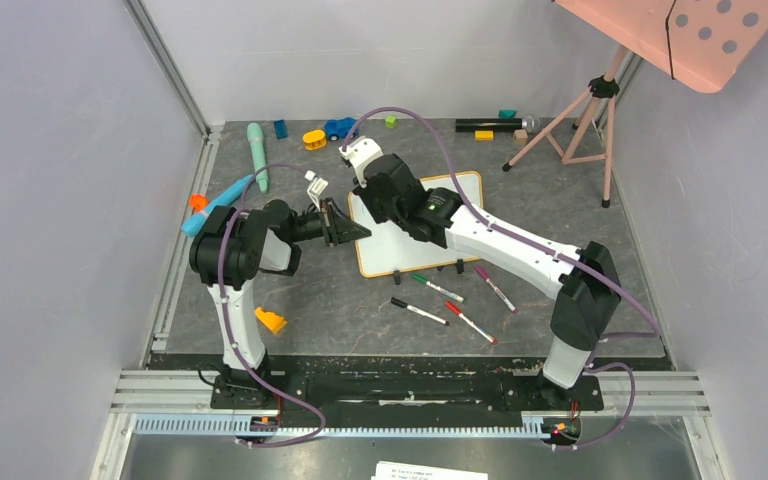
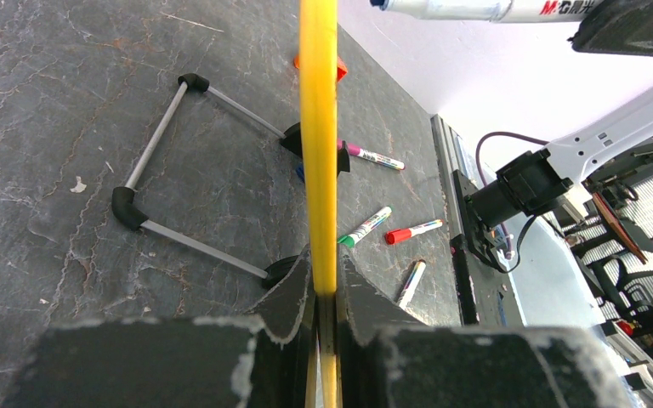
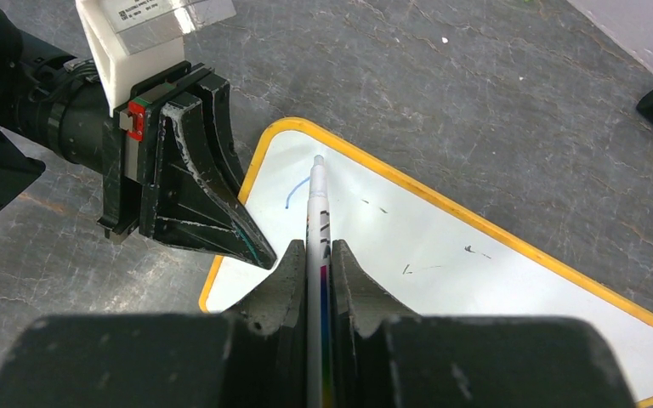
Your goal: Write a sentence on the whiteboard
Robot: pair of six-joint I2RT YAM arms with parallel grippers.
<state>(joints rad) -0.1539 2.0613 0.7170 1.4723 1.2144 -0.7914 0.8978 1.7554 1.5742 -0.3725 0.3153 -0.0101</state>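
Note:
The whiteboard [image 1: 415, 250] lies tilted at the table's middle, white with a yellow-orange frame [image 2: 318, 127] and black clip feet. My left gripper [image 2: 326, 276] is shut on its left edge, seen also from above [image 1: 355, 230]. My right gripper [image 3: 316, 248] is shut on a white marker [image 3: 316, 212], and the marker's tip hovers near the board's upper left corner [image 3: 442, 255]. Of the sentence, only one short curved blue stroke [image 3: 293, 194] shows beside the tip. A few faint dark specks [image 3: 472, 249] lie further along the board.
Several loose markers lie in front of the board: green [image 1: 437, 289], black [image 1: 419, 311], red [image 1: 470, 322], purple [image 1: 495, 288]. A pink tripod [image 1: 580, 110] holds a pink dotted panel [image 1: 680, 30] at the back right. Toys [image 1: 315, 139] line the back edge. An orange piece [image 1: 270, 320] sits near the left base.

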